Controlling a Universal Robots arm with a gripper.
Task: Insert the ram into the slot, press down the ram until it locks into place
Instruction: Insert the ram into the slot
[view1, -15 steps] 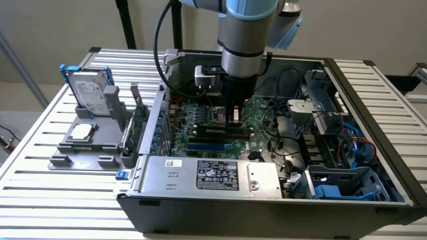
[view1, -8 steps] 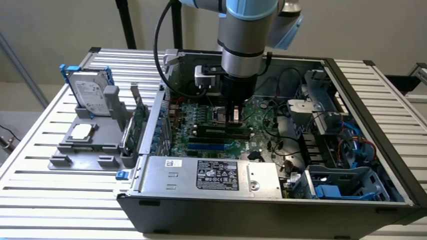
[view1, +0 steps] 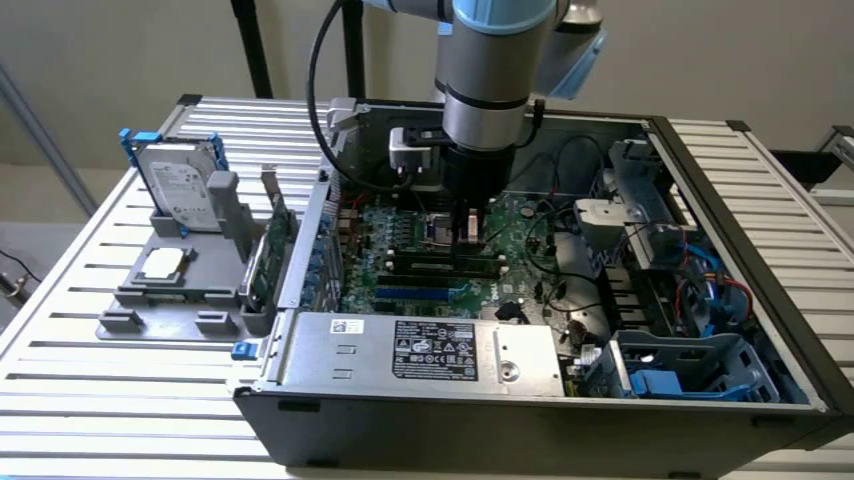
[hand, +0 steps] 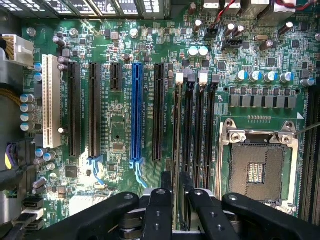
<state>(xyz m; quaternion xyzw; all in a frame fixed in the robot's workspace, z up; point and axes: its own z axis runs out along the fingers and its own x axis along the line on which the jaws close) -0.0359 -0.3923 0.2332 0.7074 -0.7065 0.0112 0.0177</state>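
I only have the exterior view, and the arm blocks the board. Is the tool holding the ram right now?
Observer: No. In the wrist view the tool is partly open around the ram, which shows edge-on as a thin strip between its fingers.
Operator: Which slot is it over?
Observer: It lines up with the slot farthest from the processor socket, the end one in a row of four parallel ones.
Operator: Is anything mounted on that socket?
Observer: No. It has no cooler on it, and its contact field is exposed.
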